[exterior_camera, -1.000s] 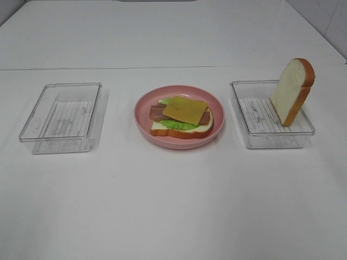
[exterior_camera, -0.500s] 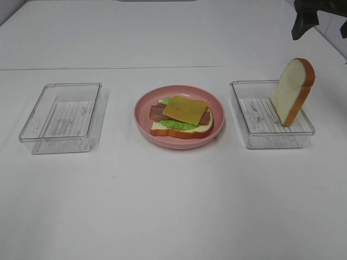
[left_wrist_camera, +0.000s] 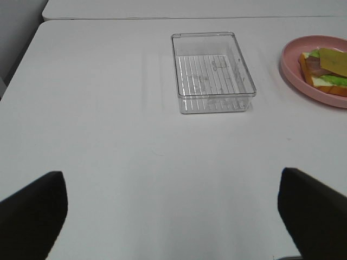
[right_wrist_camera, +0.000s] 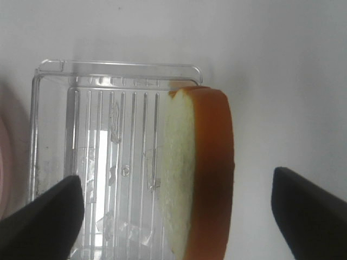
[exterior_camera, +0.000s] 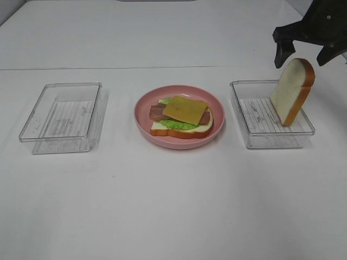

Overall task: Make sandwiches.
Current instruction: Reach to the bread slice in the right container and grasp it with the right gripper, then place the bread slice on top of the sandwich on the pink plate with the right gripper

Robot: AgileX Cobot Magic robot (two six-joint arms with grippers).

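Right gripper (exterior_camera: 306, 53) hangs above the bread slice (exterior_camera: 293, 91), jaws spread wide, one finger to each side of it, nothing held. From the right wrist I look straight down on the slice, standing on edge in the right tray (exterior_camera: 255, 138) and leaning on its far wall. Left gripper (left_wrist_camera: 172, 216) is also wide apart and empty, hovering over bare table with the left tray (left_wrist_camera: 212, 73) ahead of it; that tray holds nothing.

On the plate (exterior_camera: 143, 122) I have the open sandwich (exterior_camera: 181, 118): bottom bread, lettuce, bacon, cheese on top. So the stack looks built except for its lid. What I judge is left: come down on the upright slice, pinch it, carry it to the plate and lay it flat on the cheese. Leaning as it does, the slice could tip when touched.
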